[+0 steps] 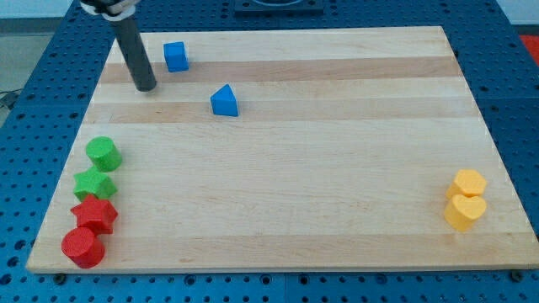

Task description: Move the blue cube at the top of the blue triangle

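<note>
Six other blocks sit clear of the job at the desk (278, 210) bottom corners. Farther up, the blue triangle (224, 101) stands alone with bare wood around it. Beyond, the blue cube (175, 55) rests up-left of it near the top edge, so the push seems undone. The tool, a plain rod with nothing to open, has its tip (146, 87) left of both.
</note>
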Controlling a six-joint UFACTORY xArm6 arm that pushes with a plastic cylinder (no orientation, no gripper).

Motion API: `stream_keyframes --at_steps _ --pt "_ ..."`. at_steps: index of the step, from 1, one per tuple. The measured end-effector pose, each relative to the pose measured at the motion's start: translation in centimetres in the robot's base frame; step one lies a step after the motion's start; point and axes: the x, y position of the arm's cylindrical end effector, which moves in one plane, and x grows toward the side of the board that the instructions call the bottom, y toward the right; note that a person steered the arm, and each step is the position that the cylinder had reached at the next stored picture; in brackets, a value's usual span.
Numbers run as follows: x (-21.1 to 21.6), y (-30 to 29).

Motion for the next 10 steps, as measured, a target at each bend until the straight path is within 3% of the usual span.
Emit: stream_keyframes --at_steps 2,4,5,7,8,9,10 --pt "-2.8 3.7" --pt "-3.1 0.3" --pt "-10.5 -3.0" --pt "-12.1 -1.3" --pt "-7.3 2.3" --pt "-0.4 10.0" --pt "1.1 12.6"
